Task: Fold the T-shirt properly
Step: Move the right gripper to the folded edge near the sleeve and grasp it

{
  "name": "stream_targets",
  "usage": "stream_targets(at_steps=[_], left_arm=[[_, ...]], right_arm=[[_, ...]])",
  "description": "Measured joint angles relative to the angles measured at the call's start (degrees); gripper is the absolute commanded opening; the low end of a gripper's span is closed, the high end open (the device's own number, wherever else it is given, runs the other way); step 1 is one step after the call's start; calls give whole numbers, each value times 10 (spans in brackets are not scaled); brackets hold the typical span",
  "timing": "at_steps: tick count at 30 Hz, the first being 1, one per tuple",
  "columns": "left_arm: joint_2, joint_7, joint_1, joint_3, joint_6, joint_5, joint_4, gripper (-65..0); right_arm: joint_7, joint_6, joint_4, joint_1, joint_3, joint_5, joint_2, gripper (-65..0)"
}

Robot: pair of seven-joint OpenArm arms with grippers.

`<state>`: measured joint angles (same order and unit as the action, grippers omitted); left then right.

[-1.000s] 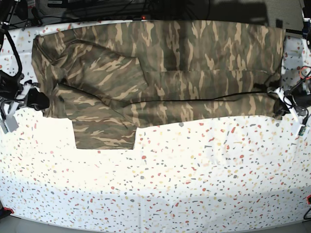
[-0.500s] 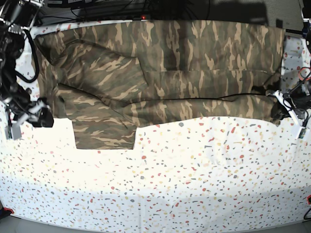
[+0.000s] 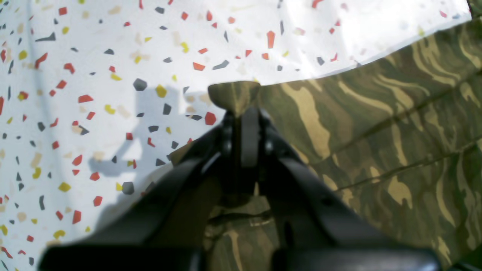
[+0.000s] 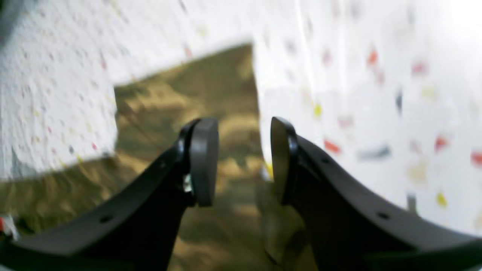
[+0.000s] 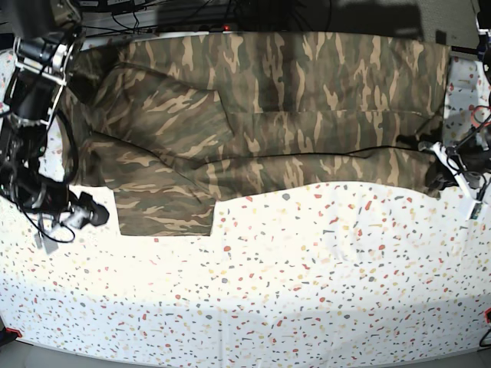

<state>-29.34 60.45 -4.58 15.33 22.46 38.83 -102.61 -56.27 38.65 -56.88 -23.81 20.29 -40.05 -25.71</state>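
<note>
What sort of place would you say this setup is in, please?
Probably a robotics lab bench: a table under a terrazzo-print cover, cables bundled along its back edge, and two arms working a camouflage T-shirt, the left gripper pinching its edge.

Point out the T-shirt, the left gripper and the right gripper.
T-shirt (image 5: 307, 84), base view, middle of the spread cloth.
left gripper (image 3: 241, 113), left wrist view, shut tips pinching the cloth edge.
right gripper (image 4: 244, 162), right wrist view, gap between the open tips.

A: Where is the base view looking from?
B: High above, facing down on the whole table (image 5: 307, 291).
A: And the wrist views?
B: Close in; both are sharing the T-shirt (image 5: 291, 115) edge, one near each side edge.
</note>
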Motion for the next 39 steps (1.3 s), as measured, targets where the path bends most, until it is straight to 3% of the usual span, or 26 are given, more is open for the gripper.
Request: stream_targets(at_steps=[5, 10, 13, 18, 21, 26, 28, 31, 39], left_arm=[[0, 0, 0, 0, 0, 0, 0, -650], [3, 0, 0, 0, 0, 13, 0, -650], [3, 0, 0, 0, 0, 12, 0, -650], [3, 0, 0, 0, 0, 13, 0, -650], [3, 0, 0, 0, 0, 14, 0, -650], [3, 0, 0, 0, 0, 13, 0, -650], [3, 0, 0, 0, 0, 13, 0, -650], [3, 0, 0, 0, 0, 13, 0, -650], [3, 0, 0, 0, 0, 13, 0, -650]], right_arm=[[5, 0, 1, -29, -70, 15, 1, -410], [128, -44, 30, -56, -150, 139, 0, -410], [144, -66, 79, -82, -186, 168, 5, -410], [174, -66, 206, -131, -197, 167, 38, -410], [207, -63, 264, -154, -196, 211, 42, -410], [203, -63, 284, -160, -195, 233, 49, -411], [180, -65, 284, -162, -195, 233, 51, -451], [147, -63, 283, -165, -195, 233, 50, -650], [135, -55, 269, -165, -194, 243, 50, -650]])
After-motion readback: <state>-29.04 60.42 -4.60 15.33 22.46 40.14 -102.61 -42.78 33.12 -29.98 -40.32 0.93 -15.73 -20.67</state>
